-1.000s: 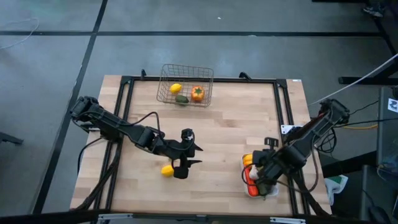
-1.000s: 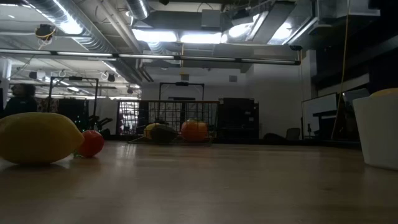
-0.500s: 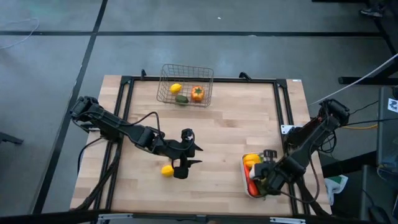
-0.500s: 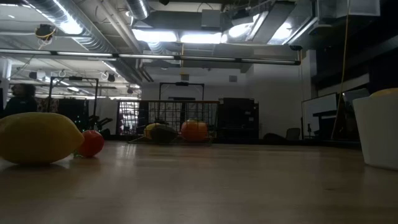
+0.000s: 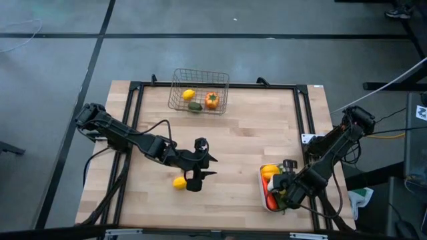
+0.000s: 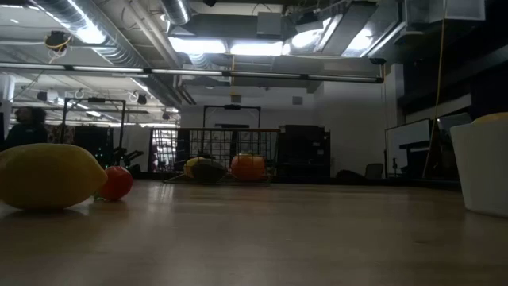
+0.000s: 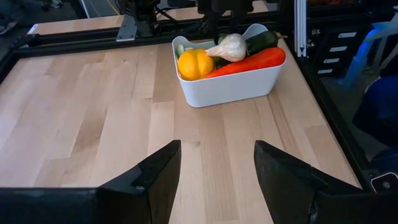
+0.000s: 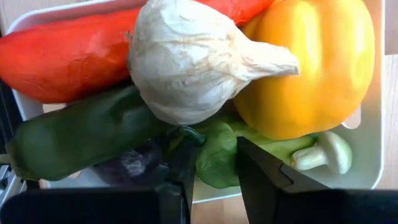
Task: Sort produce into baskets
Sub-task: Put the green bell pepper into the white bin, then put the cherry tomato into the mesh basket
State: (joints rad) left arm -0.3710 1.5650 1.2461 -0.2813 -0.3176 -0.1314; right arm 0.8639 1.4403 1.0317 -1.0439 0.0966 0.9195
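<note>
No writing shows; left gripper [image 5: 205, 167] spread, right gripper [image 8: 211, 163] narrowly parted over tray [image 5: 263, 193].

Looks past two dark, parted fingers [image 7: 155, 177] across bare wooden table [image 7: 93, 106] to a white tray [image 7: 230, 87] holding a yellow pepper [image 7: 194, 63], white garlic [image 7: 229, 46], a long red pepper and a green cucumber [image 7: 261, 41].

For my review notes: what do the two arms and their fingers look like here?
Both arms are dark, nearly black, built of jointed segments with black cables looping alongside. The left gripper and right gripper each end in two dark, tapering, pointed fingers. No markings or labels are legible.
</note>
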